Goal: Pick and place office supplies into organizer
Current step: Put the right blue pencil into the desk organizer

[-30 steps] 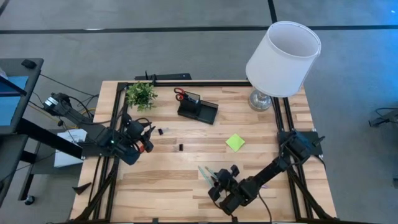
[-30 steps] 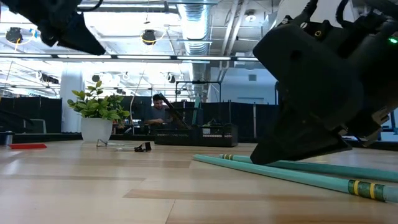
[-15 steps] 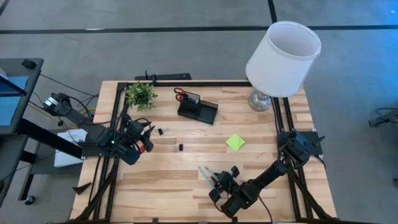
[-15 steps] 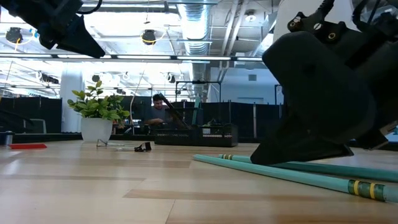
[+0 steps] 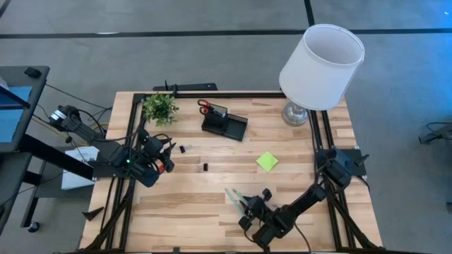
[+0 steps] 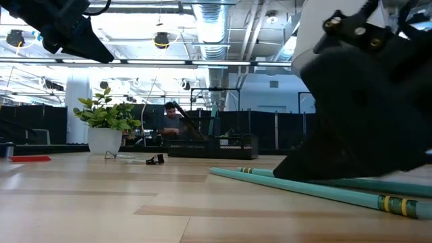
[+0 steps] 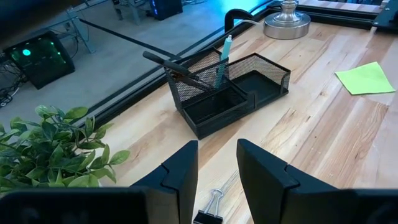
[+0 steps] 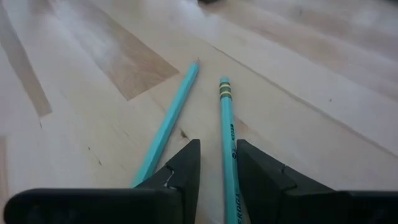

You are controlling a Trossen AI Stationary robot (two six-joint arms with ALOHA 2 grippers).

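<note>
The counter [image 5: 212,190] is pale wood planks with visible grain and a smooth, slightly satin finish. The organizer [image 7: 231,93] is matt black wire mesh. Two teal pencils [image 8: 186,118] look smooth and painted, one with a banded metal ferrule. The lamp [image 5: 321,67] has a matt white shade on a shiny metal base. The sticky-note pad [image 7: 367,78] is matt lime paper.

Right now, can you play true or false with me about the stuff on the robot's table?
1. The scissors stand in the organizer. True.
2. The green sticky-note pad lies inside the organizer. False: it lies on the table, apart from it.
3. Two teal pencils lie in front of the right gripper. True.
4. The lamp lies tipped over. False: it stands upright at a table corner.
5. The left gripper holds the plant. False: its fingers are open and empty.
</note>
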